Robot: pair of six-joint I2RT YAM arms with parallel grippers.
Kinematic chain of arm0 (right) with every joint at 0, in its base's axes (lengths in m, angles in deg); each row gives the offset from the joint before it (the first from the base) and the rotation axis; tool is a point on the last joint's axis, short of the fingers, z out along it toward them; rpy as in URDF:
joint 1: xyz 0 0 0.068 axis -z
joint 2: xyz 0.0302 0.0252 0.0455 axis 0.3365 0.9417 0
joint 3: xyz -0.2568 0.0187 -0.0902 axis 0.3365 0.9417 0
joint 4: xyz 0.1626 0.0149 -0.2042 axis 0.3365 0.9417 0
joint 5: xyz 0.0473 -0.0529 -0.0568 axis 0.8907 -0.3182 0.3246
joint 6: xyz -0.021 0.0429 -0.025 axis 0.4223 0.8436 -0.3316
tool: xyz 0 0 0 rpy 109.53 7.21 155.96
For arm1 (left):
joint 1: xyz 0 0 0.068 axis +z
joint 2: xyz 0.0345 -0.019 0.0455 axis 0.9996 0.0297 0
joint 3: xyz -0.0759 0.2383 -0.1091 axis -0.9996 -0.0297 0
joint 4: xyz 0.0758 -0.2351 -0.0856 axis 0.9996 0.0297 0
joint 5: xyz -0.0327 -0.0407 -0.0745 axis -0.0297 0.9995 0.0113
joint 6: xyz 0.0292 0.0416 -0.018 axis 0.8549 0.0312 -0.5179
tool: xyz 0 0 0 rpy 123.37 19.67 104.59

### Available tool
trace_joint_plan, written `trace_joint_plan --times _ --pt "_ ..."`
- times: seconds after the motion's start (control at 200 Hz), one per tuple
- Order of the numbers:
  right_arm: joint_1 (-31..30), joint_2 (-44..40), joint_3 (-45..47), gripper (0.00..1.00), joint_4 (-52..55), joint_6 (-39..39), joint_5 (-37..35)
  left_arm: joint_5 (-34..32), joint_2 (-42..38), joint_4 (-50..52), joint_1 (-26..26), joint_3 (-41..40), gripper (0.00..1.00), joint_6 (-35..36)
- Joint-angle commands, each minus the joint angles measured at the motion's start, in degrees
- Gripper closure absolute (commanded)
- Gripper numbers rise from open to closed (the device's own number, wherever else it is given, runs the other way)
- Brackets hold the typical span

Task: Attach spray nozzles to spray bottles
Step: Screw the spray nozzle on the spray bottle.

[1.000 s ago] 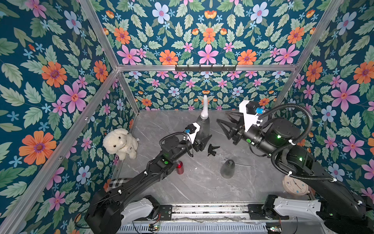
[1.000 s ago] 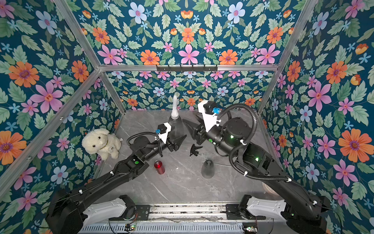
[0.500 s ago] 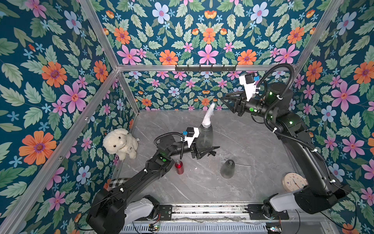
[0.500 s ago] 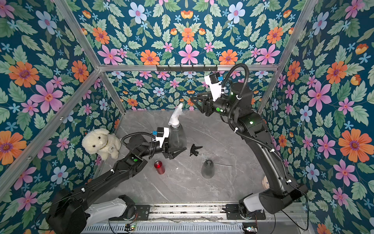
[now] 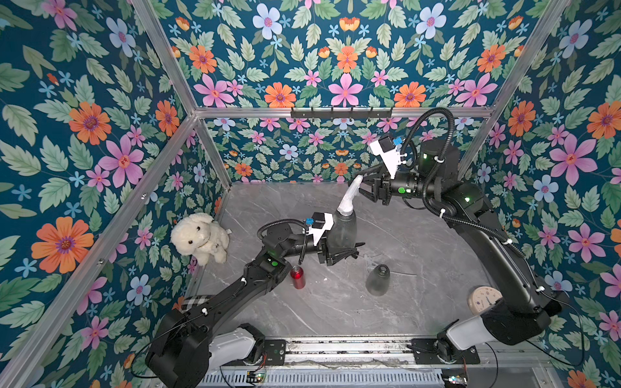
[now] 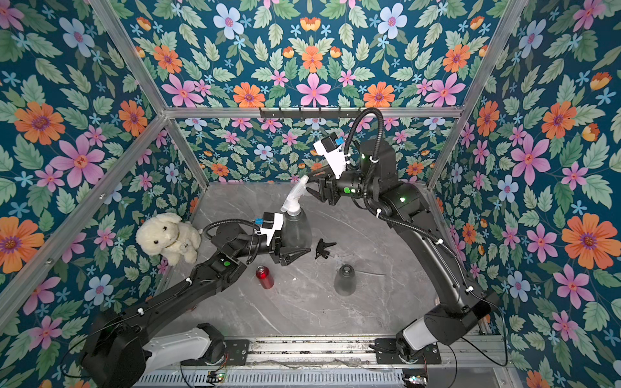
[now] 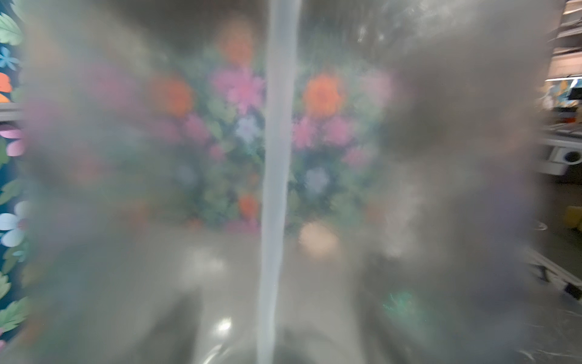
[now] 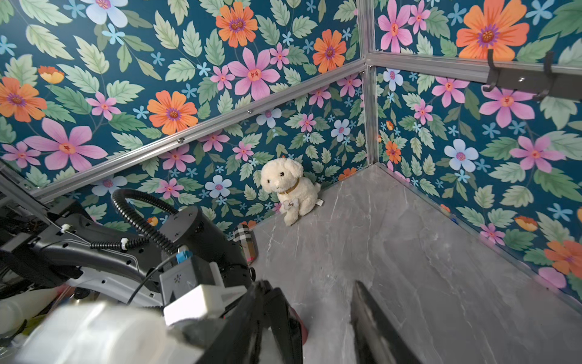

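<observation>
At the back of the table (image 5: pixel 420 235), my right gripper (image 5: pixel 362 184), jaws spread, has come to the head of the whitish nozzle (image 5: pixel 349 196) seated in the grey bottle (image 5: pixel 344 230) my left gripper (image 5: pixel 339 252) clamps, so I judge tightening is next.

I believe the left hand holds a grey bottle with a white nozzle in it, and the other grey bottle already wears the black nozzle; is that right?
Not quite: the other grey bottle has a bare neck; the black nozzle lies on the table beside it, as a top view shows. The left hand holds the nozzled grey bottle.
</observation>
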Motion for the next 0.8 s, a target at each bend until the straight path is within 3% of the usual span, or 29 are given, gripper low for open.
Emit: trace_joint_plan --times 0.0,0.12,0.26,0.515,0.705,0.795 --pt "-1.4 -4.0 5.4 0.53 -2.4 -0.1 -1.9 -7.9 0.0 1.9 0.3 0.5 1.00 -0.2" --pt "-3.5 -7.0 9.1 0.52 -3.3 -0.9 -1.3 -8.2 0.7 2.1 0.3 0.9 1.00 0.2" --pt "-8.4 -7.1 7.0 0.47 1.2 -6.0 -3.0 -7.2 1.6 2.2 0.3 1.3 1.00 0.2" --pt "-8.6 -13.9 12.8 0.40 -1.9 -3.8 -6.6 -10.1 1.1 3.4 0.4 1.2 1.00 0.9" --pt "-9.3 -15.5 15.2 0.39 -10.5 8.0 -14.9 -23.1 1.3 1.3 0.0 0.7 1.00 0.3" --pt "-12.1 -12.0 11.6 0.38 -8.7 11.1 -24.5 -31.8 1.3 0.9 -1.5 0.3 1.00 1.8"
